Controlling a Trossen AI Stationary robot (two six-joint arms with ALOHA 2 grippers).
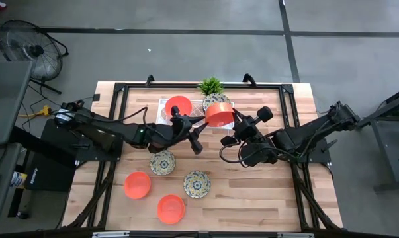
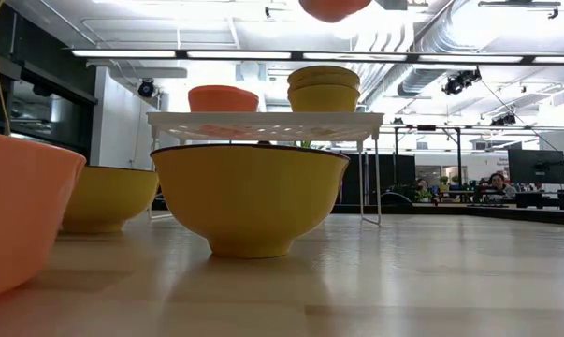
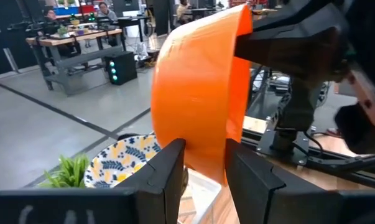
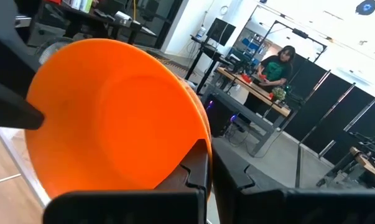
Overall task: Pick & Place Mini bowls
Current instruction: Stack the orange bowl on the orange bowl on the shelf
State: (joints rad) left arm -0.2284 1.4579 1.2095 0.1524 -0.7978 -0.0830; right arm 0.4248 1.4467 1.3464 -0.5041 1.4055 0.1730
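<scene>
A plain orange mini bowl hangs on its side above the right end of the white tray, its mouth toward the right arm. My left gripper comes at it from the table's left and my right gripper from the right; the right is shut on it, the left still part open. On the tray sit another orange bowl and stacked patterned bowls. Two patterned bowls and two orange ones stand on the table nearer the front. My left gripper has the bowl's wall between its two fingers close to the rim. One finger lies on the outer side and the other on the mouth side. The fingers come level from the table's left. The bowl is clear of the tray. My right gripper pinches the bowl's rim between its two shut fingers, on the side opposite my left gripper. The fingers come level from the table's right. The bowl lies on its side with its hollow facing this wrist.
A small green plant stands just behind the tray at the table's far edge. The tray stands raised on thin legs. Bare wood lies at the table's right front. People sit at desks in the room beyond.
</scene>
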